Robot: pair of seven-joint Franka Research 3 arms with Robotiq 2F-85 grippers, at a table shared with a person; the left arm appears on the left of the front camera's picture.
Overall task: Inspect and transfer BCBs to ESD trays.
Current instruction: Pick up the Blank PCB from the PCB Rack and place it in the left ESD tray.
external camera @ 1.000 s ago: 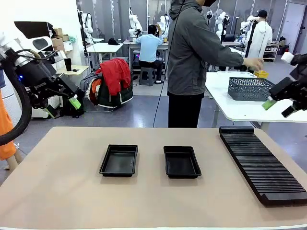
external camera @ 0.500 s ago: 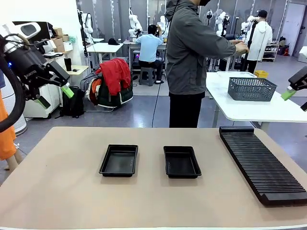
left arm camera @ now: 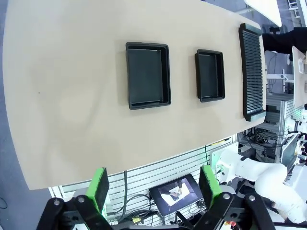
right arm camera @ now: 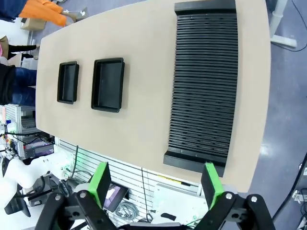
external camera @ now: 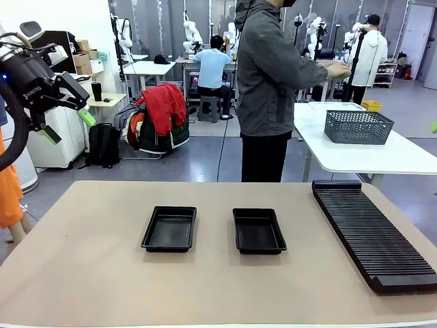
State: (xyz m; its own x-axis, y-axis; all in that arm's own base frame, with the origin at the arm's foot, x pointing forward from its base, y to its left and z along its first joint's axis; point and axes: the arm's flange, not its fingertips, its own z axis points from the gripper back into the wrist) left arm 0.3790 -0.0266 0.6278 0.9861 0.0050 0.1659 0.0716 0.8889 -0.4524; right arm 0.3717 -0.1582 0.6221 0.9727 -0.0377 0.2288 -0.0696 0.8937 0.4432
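Note:
Two empty black ESD trays sit side by side mid-table, the left tray (external camera: 169, 229) and the right tray (external camera: 259, 231). The BCBs are out of view. My left gripper (external camera: 68, 126) hangs high above the table's near left part, open and holding nothing. Its wrist view looks straight down past the open left gripper (left arm camera: 154, 184) onto both trays (left arm camera: 147, 75) (left arm camera: 209, 75). My right gripper (right arm camera: 156, 183) is also open and empty, high over the table's right side, with the trays (right arm camera: 108, 84) (right arm camera: 68, 82) far below.
A long black ribbed rack (external camera: 374, 232) lies along the table's right side. Behind the table a person (external camera: 273, 89) faces a white side table holding a grey mesh basket (external camera: 358, 126), one hand (external camera: 339, 68) raised.
My left gripper has risen and swung further left. My right gripper has moved off the front view's right edge. The person's hand lifted away from the far side table.

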